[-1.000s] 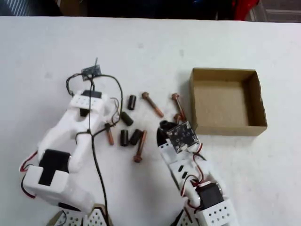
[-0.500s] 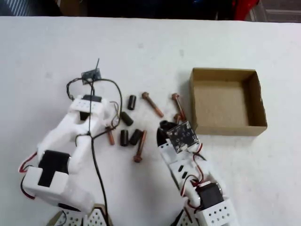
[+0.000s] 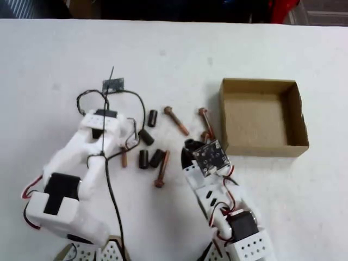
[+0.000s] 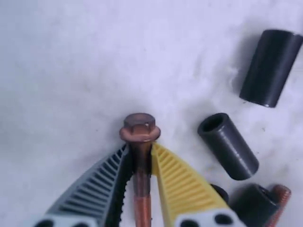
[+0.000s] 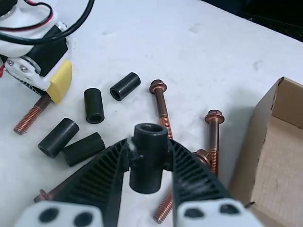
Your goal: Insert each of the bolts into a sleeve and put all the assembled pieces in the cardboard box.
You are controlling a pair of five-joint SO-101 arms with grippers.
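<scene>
A copper bolt (image 4: 140, 130) is seen clamped between the grey and yellow fingers of the left end effector (image 4: 139, 151), low over the white desk (image 3: 54, 54). The bolt's long axis is lined up with the fingers. Its flanged hex head juts just past the fingertips, and its threaded end points back toward the arms' bases. Whether the bolt touches the desk cannot be told.

A black sleeve (image 5: 149, 161) is gripped by the right end effector (image 5: 147, 143), its long axis roughly in line with the black fingers and one open end showing past the fingertips. In the high view this end effector is placed just beside the near left corner of the cardboard box (image 3: 255, 117), which lies open-topped to the right of the parts.

Between the two arms, four loose sleeves (image 3: 153, 118) (image 3: 146, 136) (image 3: 143, 159) (image 3: 157, 158) lie on their sides. The two nearest ones are side by side, and a loose bolt (image 3: 161, 169) is stretched along them, head toward the near edge. Farther back, one bolt (image 3: 176, 120) lies on a slant with its head away from the arms. Another (image 3: 206, 122) lies close to the box's left wall, head also at the far end.
</scene>
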